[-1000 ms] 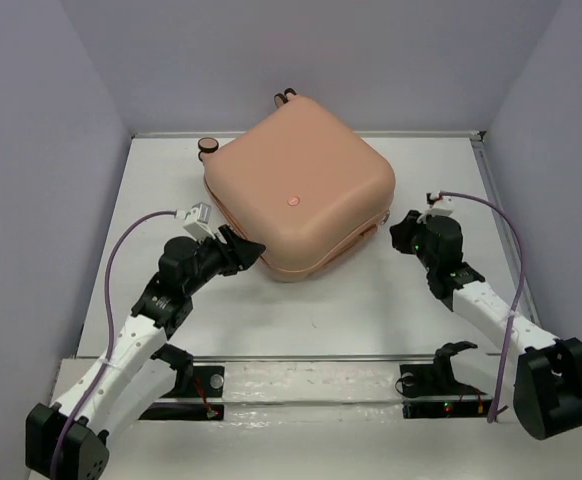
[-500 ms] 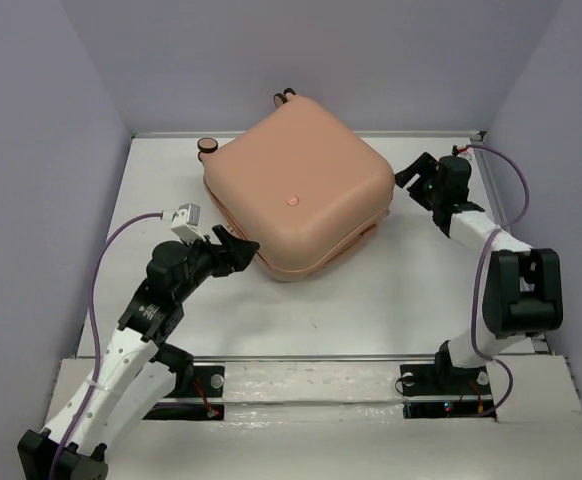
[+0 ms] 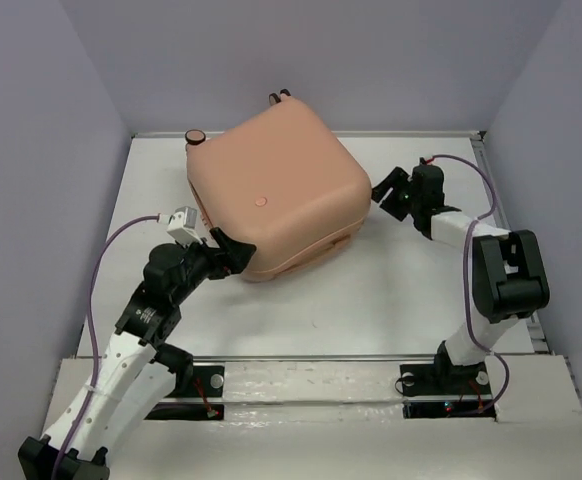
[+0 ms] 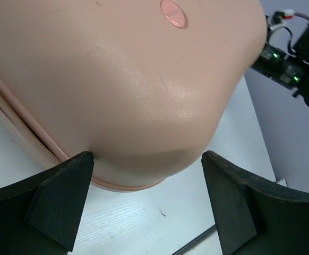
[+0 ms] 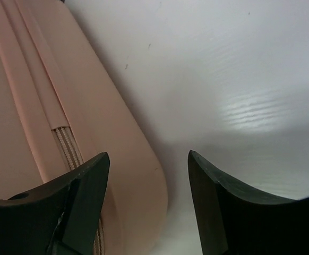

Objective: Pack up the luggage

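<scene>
The luggage (image 3: 276, 195) lay closed, shell up, toward the back of the white surface (image 3: 401, 290). It was turned at an angle, with one wheel (image 3: 194, 136) showing at its far-left corner. The left tool (image 3: 233, 252) stood wide open at the near-left corner, its fingers spread either side of the rounded shell and clamping nothing. The right tool (image 3: 383, 190) was open too, at the luggage's right edge beside the zipper seam, holding nothing.
</scene>
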Robot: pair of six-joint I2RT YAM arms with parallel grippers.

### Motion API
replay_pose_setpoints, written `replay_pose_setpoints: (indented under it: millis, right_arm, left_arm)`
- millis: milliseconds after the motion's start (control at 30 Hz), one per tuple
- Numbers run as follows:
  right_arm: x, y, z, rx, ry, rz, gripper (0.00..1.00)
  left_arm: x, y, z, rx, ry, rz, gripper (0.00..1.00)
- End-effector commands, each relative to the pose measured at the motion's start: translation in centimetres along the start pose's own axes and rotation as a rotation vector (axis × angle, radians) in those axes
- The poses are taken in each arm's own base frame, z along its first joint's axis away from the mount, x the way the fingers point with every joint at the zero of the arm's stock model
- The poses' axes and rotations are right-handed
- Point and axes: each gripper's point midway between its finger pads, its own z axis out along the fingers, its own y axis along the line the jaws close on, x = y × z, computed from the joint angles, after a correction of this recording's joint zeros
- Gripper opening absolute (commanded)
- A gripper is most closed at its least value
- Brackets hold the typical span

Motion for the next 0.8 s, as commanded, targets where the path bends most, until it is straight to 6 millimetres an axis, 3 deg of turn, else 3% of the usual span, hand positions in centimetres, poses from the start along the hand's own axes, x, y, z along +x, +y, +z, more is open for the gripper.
replay_pose_setpoints:
  millis: [0,67,100,133,167,233,300,400,467,500,533,567,600,700,767]
  right_arm:
    - [2.1,4.9,-4.1,-0.166,0.013,-0.116,0.68]
    - [1.7,4.2,-6.1,-0.144,-0.036,-0.121,0.67]
    - [3.0,1.6,-6.7,-0.088,-0.029,-0.107,0.66]
    - [3.1,0.6,-7.3,-0.067,-0.045,-0.103,0.64]
    - [3.1,0.8,-8.4,-0.082,-0.07,-0.11,0.59]
    - [4.8,-1.2,-9.2,-0.065,-0.061,-0.109,0.47]
    - [6.0,-1.1,-9.8,-0.111,-0.035,-0.137,0.35]
    - [7.8,-0.4,-11.0,-0.224,-0.004,-0.245,0.28]
    - [8.7,1.0,-12.2,-0.363,-0.017,-0.345,0.3]
    - [8.9,1.7,-12.6,-0.415,-0.028,-0.377,0.34]
    - [8.4,2.8,-13.2,-0.471,-0.06,-0.427,0.44]
    - [8.2,3.0,-13.2,-0.477,-0.074,-0.452,0.44]
    - [7.6,3.8,-13.3,-0.504,-0.091,-0.489,0.52]
    - [6.2,5.5,-12.8,-0.552,-0.111,-0.588,0.61]
    - [5.9,5.8,-11.9,-0.569,-0.108,-0.637,0.63]
  left_arm:
    - [-0.5,0.4,0.0,-0.013,-0.034,0.017,0.95]
    - [-0.9,0.6,-0.2,-0.027,-0.056,0.019,0.96]
    - [-1.1,0.9,-0.3,-0.042,-0.069,0.021,0.96]
    - [-1.3,0.9,-0.3,-0.048,-0.077,0.022,0.96]
    - [-1.4,1.0,-0.3,-0.052,-0.079,0.024,0.96]
    - [-1.6,1.1,-0.2,-0.061,-0.083,0.029,0.96]
    - [-1.8,1.1,0.0,-0.068,-0.081,0.03,0.96]
    - [-2.2,0.9,0.1,-0.071,-0.087,0.03,0.96]
    - [-2.4,0.8,0.1,-0.069,-0.092,0.031,0.96]
    - [-2.4,0.8,0.2,-0.069,-0.092,0.031,0.96]
    - [-2.4,0.7,0.3,-0.069,-0.09,0.031,0.96]
    - [-2.5,0.7,0.3,-0.067,-0.09,0.031,0.96]
    - [-2.3,0.8,0.5,-0.069,-0.082,0.03,0.96]
    - [-1.9,0.9,0.6,-0.069,-0.068,0.029,0.96]
    - [-1.7,1.2,0.6,-0.075,-0.065,0.03,0.96]
